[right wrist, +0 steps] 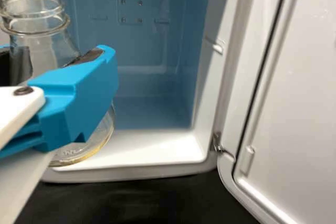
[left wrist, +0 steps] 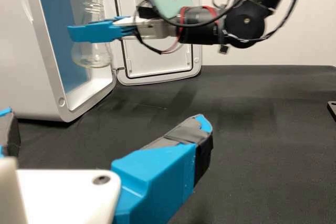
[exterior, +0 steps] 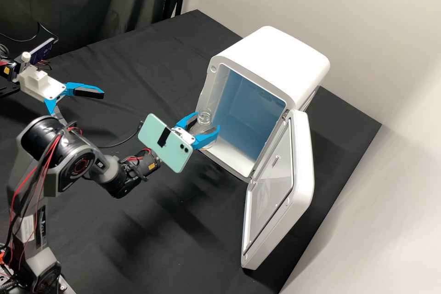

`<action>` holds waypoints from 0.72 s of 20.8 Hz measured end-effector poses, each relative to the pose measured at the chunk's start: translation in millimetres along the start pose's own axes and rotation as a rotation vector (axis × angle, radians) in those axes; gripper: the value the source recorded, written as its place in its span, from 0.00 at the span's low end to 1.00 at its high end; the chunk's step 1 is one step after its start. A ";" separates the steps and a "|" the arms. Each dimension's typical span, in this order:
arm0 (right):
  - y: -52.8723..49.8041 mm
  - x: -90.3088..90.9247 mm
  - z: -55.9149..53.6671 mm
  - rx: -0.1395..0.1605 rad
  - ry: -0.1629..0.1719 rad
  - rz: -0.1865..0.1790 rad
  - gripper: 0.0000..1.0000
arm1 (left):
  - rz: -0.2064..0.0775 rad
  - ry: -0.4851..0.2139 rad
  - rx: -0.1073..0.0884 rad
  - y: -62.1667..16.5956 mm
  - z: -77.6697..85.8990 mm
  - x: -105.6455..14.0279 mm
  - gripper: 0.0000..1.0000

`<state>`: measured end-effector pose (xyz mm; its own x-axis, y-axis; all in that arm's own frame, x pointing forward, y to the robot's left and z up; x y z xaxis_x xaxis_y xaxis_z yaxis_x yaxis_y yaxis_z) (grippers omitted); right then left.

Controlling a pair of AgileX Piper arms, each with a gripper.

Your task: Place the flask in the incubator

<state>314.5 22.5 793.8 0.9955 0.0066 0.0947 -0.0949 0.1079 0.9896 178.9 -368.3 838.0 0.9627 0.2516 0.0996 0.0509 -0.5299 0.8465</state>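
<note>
A clear glass flask (exterior: 204,117) with a threaded neck is held upright at the mouth of the white incubator (exterior: 275,59), over the front edge of its floor. My right gripper (exterior: 198,131) is shut on the flask, one blue finger on each side of its body. In the right wrist view the flask (right wrist: 37,19) sits against a blue finger (right wrist: 79,98), with the blue inner chamber (right wrist: 157,51) behind it. The left wrist view shows the same flask (left wrist: 92,51) from the side. My left gripper (exterior: 69,97) hovers open far to the left, holding nothing.
The incubator door (exterior: 280,183) hangs wide open toward the bench's front right, hinged at the opening's right side. A mint-green camera block (exterior: 166,143) sits on the right wrist. Black cables lie on the bench behind the right arm. Dark curtains hang at the back left.
</note>
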 end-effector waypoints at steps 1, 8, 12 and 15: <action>-0.9 9.6 -3.1 0.001 0.006 0.017 0.00 | 0.000 0.000 0.000 0.0 0.0 0.0 1.00; -7.8 45.0 -15.0 -0.010 -0.018 0.048 0.00 | -0.004 0.001 -0.001 -0.9 -0.2 0.3 1.00; -8.6 61.5 -17.3 0.004 -0.043 0.069 0.00 | -0.004 0.001 -0.001 -0.9 -0.2 0.3 1.00; -13.7 72.8 -19.0 0.016 -0.072 0.073 0.00 | -0.015 0.002 -0.004 -2.8 -0.8 1.0 1.00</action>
<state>388.3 40.3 785.1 0.9831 -0.0573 0.1739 -0.1681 0.0935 0.9813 179.5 -365.9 836.0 0.9612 0.2613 0.0885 0.0638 -0.5227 0.8501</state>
